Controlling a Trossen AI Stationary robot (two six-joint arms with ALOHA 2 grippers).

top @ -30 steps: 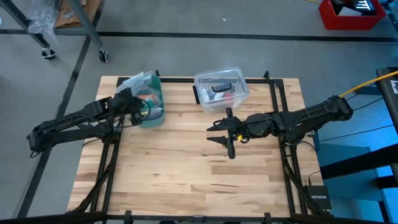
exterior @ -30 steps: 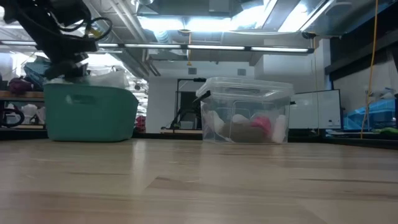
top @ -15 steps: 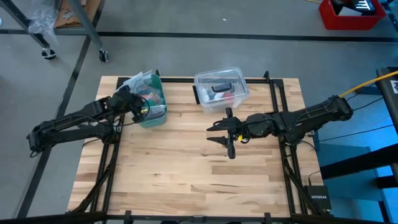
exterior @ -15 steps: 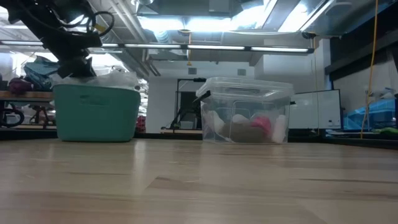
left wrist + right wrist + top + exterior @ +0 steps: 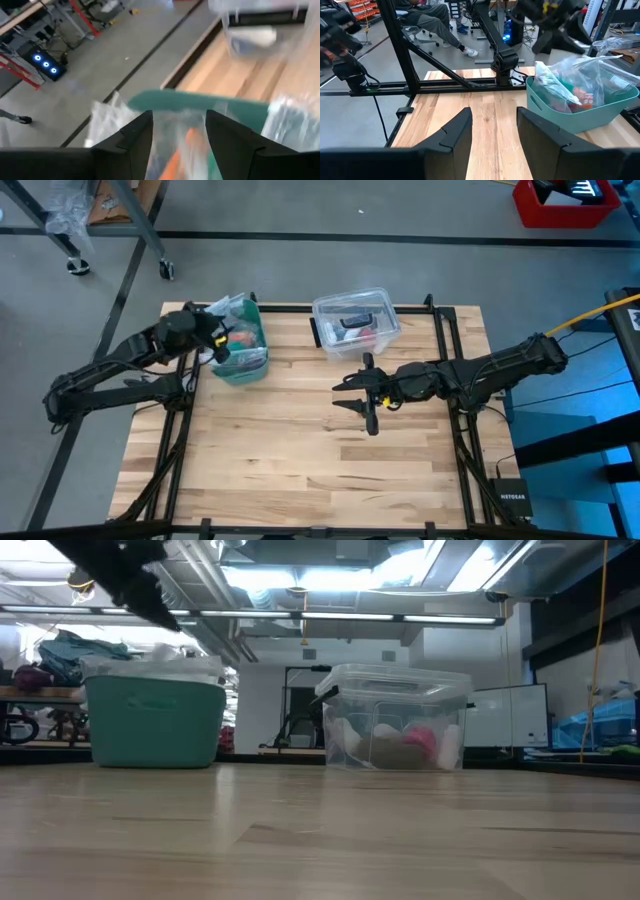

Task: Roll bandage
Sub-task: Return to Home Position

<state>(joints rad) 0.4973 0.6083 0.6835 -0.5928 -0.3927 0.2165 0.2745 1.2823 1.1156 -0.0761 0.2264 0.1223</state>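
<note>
the pale wooden tabletop (image 5: pixel 300 460) looks smooth, the teal plastic bin (image 5: pixel 155 725) matt, the clear plastic bag (image 5: pixel 570 75) crinkly, the clear lidded plastic box (image 5: pixel 395 730) glossy.

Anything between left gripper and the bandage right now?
Yes. A clear plastic bag is bunched over the contents of the teal bin. The left gripper, open, hangs above the bin's rim. Below it only crumpled plastic with teal and orange bits shows, so the bandage itself can't be picked out. The right gripper is open over mid-table.
</note>
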